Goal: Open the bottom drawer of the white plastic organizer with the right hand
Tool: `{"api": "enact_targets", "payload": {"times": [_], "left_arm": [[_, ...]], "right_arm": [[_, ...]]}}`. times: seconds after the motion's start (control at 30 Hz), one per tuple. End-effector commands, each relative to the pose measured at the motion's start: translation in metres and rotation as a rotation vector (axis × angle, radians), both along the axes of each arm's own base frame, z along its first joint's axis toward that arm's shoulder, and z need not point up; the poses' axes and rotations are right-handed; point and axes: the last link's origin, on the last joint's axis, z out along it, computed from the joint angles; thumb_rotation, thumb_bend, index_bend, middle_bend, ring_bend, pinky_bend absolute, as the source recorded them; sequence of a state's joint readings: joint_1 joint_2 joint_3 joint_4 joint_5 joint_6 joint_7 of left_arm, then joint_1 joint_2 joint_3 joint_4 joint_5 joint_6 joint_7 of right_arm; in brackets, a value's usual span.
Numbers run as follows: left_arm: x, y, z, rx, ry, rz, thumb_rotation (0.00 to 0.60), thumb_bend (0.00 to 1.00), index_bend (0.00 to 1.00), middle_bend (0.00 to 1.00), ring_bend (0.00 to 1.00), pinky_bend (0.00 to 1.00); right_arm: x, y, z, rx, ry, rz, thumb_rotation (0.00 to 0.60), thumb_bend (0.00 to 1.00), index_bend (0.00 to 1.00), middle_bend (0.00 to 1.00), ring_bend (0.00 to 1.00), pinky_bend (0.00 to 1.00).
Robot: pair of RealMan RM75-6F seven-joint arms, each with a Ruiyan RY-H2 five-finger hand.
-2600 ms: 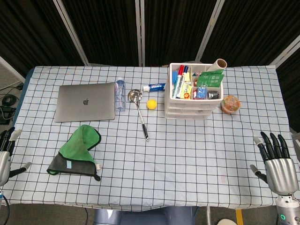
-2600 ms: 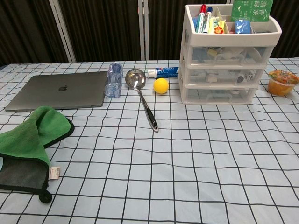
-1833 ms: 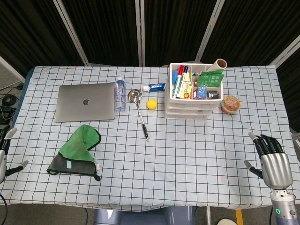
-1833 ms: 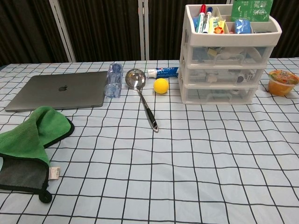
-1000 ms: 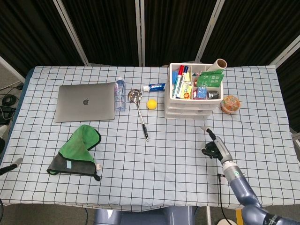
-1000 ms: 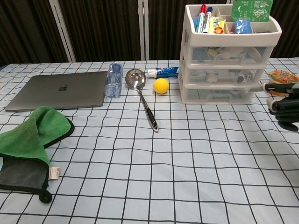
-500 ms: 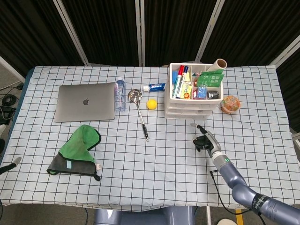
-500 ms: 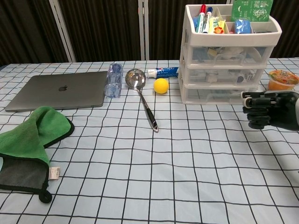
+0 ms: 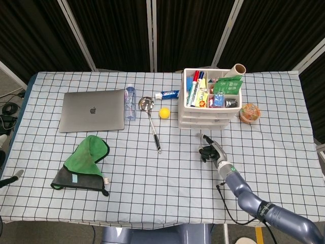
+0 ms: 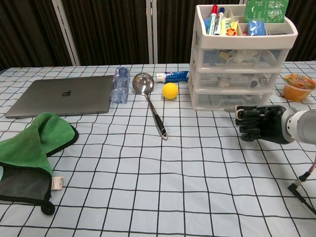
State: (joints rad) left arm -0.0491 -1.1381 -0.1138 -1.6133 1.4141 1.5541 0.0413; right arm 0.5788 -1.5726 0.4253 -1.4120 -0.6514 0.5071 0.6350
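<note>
The right hand (image 10: 259, 123) had swept in from the tabletop's near right edge and now hovered low just in front of the white plastic organizer (image 10: 240, 59), fingers curled in on nothing, knuckles toward the drawers. The left hand had shifted mostly out of view; only a dark sliver at the far left edge of the head view remained, too little to tell how its fingers lay.

The bottom drawer (image 10: 232, 100) sat just beyond the fingertips, shut flush with the frame, up and a touch left of the hand. To do this well, I'd say the fingers needed to uncurl, hook the drawer's front lip near its middle, then draw straight back toward the robot, low and level, so the light organizer didn't slide along with it.

The organizer looked translucent white, three stacked drawers showing cluttered contents, with an open top tray holding markers (image 10: 214, 19) and packets. An orange cup (image 10: 298, 86) stood beyond the hand, to its right.
</note>
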Motion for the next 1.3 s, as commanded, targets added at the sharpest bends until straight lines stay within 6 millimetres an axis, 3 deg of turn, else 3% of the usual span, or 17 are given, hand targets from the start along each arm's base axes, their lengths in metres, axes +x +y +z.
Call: {"api": "enact_targets", "payload": {"times": [0.03, 0.6, 1.3], "left_arm": [[0.000, 0.001, -0.001, -0.005, 0.000, 0.000, 0.600, 0.00, 0.00, 0.00, 0.00, 0.00], [-0.002, 0.004, -0.002, -0.020, -0.009, 0.006, 0.600, 0.00, 0.00, 0.00, 0.00, 0.00], [-0.002, 0.004, -0.002, -0.040, -0.022, -0.002, 0.600, 0.00, 0.00, 0.00, 0.00, 0.00]], "right_arm": [[0.002, -0.005, -0.005, -0.009, -0.006, -0.007, 0.600, 0.65, 0.17, 1.00, 0.96, 0.83], [0.004, -0.018, -0.017, -0.044, -0.040, -0.040, 0.600, 0.65, 0.13, 1.00, 0.96, 0.83], [0.003, -0.025, -0.027, -0.058, -0.217, -0.171, 0.600, 0.66, 0.13, 1.00, 0.95, 0.83]]}}
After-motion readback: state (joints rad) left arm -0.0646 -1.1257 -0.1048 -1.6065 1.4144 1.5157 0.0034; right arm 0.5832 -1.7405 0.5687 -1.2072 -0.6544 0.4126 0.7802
